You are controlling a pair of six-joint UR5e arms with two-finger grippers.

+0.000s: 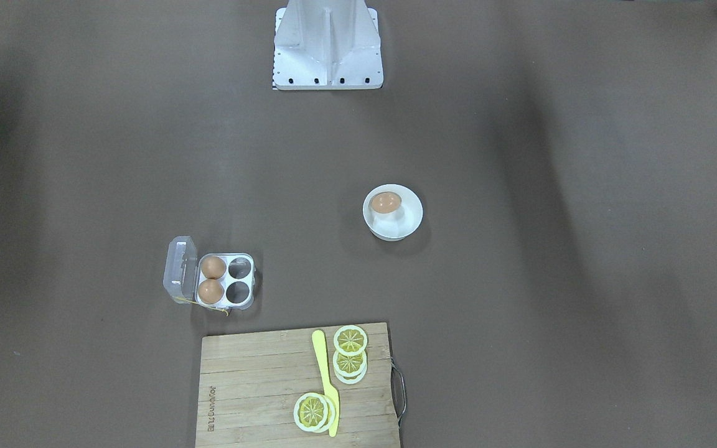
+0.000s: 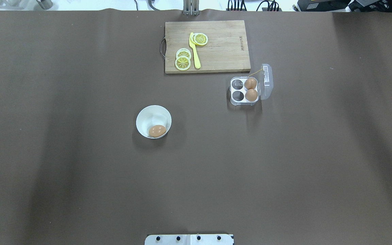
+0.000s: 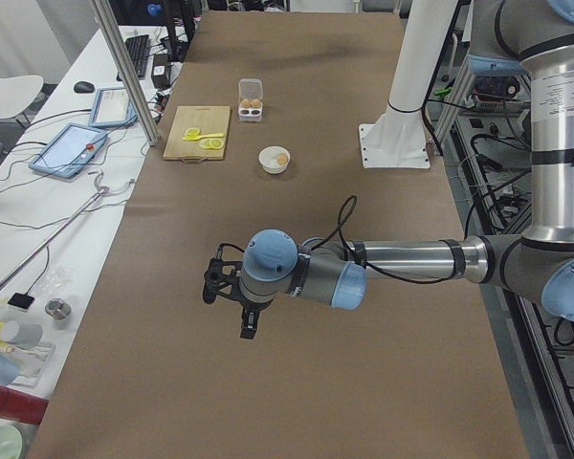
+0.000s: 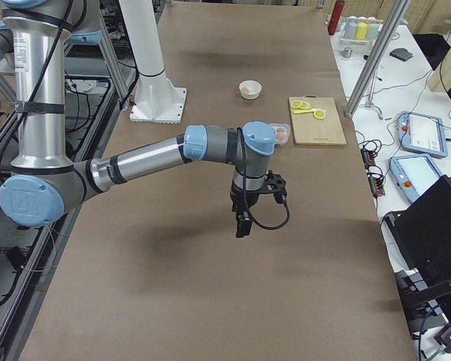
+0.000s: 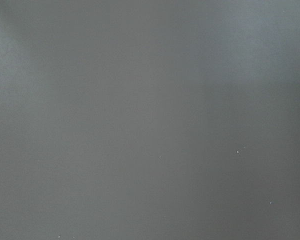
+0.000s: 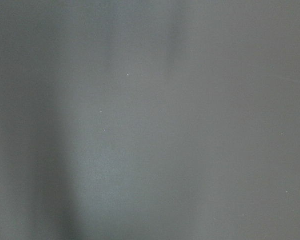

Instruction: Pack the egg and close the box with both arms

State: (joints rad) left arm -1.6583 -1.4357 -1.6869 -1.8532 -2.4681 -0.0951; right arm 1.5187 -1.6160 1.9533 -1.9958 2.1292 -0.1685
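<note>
A small orange-brown egg (image 2: pixel 157 130) lies in a round white bowl (image 2: pixel 147 116), mid-frame. Left pincer (image 3: pixel 248 330), right pincer (image 4: pixel 241 227): both wide open.

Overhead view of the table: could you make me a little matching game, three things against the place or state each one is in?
Things:
1. white bowl
2. egg box
3. yellow knife

Places or states:
A. open and half filled
B. lying on the wooden cutting board
C. holding one egg

Pairs: 1-C, 2-A, 3-B.
</note>
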